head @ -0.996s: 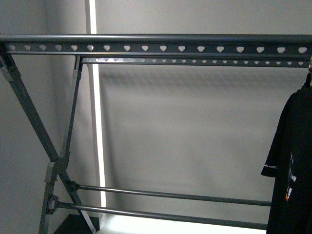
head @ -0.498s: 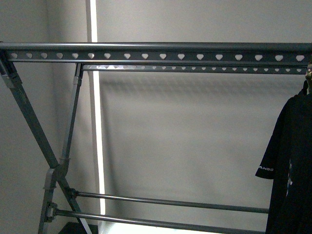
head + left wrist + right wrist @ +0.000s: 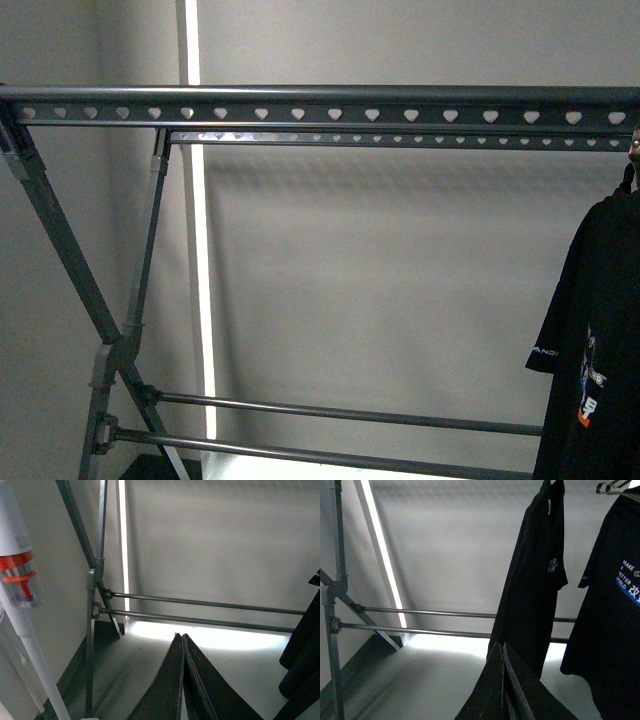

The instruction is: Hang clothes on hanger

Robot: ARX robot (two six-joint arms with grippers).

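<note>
The grey metal clothes rack (image 3: 320, 105) fills the front view, its long top rail running level from side to side and punched with a row of heart-shaped holes; a second punched rail sits just behind and below it. Crossed, square-section legs (image 3: 75, 270) slant down on the left, and two thin round bars (image 3: 350, 412) span the bottom. At the right edge of the front view a black short-sleeved T-shirt (image 3: 595, 350) hangs straight down from the rail on a hook, its long axis vertical, the cloth matte and limp, with small white lettering on the sleeve hem. In the right wrist view two black shirts hang side by side; the nearer one (image 3: 607, 610) reads "MAKE A BETTER WORLD" in white. The left gripper (image 3: 181, 680) and right gripper (image 3: 502, 685) each show dark flat fingers pressed together, clenched on nothing. A white cylindrical appliance (image 3: 17, 580) with an orange band stands beside the legs.
</note>
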